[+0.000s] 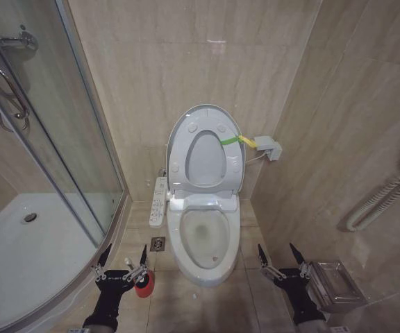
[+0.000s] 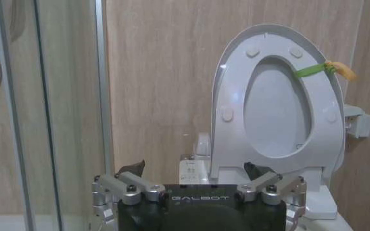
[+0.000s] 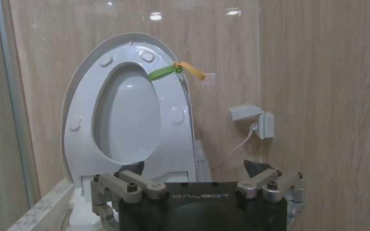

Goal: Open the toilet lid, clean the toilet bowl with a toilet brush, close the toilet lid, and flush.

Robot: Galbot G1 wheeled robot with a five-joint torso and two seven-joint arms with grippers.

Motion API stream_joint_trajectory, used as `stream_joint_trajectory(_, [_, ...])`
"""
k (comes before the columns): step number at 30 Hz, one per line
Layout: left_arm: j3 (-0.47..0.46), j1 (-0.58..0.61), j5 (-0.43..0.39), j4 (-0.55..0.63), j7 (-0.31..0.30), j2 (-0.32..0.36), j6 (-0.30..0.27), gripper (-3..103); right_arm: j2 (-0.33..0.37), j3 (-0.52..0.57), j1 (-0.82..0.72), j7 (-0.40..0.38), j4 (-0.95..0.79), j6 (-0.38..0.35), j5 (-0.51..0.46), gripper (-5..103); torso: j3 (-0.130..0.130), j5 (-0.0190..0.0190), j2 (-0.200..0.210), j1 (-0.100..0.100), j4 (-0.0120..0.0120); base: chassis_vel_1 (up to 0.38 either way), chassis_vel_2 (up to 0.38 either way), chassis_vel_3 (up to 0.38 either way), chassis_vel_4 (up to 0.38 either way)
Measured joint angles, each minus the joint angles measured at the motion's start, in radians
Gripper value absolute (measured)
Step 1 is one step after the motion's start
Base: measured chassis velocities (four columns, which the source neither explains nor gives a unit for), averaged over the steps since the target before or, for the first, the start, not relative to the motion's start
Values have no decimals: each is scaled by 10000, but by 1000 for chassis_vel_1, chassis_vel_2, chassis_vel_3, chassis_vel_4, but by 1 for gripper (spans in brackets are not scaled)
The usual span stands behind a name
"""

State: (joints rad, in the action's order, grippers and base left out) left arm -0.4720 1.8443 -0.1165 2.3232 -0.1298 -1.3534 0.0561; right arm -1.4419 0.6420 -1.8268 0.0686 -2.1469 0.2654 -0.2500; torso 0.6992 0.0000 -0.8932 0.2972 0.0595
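So the toilet lid (image 1: 236, 123) is already flipped up, standing nearly upright against the beige tiled wall (image 1: 186, 62) at about 12 o'clock from the bowl, with the ring seat (image 1: 205, 158) raised flat against it, and a yellow-green band (image 1: 233, 141) looped around both at their right edge with a yellowish tail sticking out toward the wall. The toilet bowl (image 1: 203, 239) sits dead center in the head view, open, white ceramic, with something dark and wet-looking in the bottom. The white button panel (image 1: 158, 202) hangs off it at roughly 10 o'clock. The toilet brush (image 1: 143, 279) is down on the floor at about 8 o'clock from the bowl, just the red cup holder and a bit of white handle visible, tucked right beside the inner finger of the left gripper (image 1: 123, 260). That gripper hovers low, fingers spread wide and not gripping anything, and the brush holder looks to be beside it rather than between the fingers. The right gripper (image 1: 280, 257) mirrors it at about 4 o'clock from the bowl, also splayed open and holding nothing. Just past it, at 3 o'clock from the gripper, there's a shiny metal holder on the right wall. Further out, the curved glass shower door (image 1: 54, 139) and white shower tray (image 1: 26, 257) fill the 9 o'clock side, a floor drain (image 1: 158, 243) sits between tray and bowl, and a small white wall box (image 1: 268, 146) with a cord is at 1 o'clock.
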Motion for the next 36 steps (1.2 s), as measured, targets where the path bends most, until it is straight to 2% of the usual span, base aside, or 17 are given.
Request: stream_joint_trajectory(36, [0, 0, 0, 0, 0, 0, 0, 100, 0, 0, 0, 0, 0, 0, 0, 100, 0, 0, 0, 0, 0, 0, 0, 0, 0])
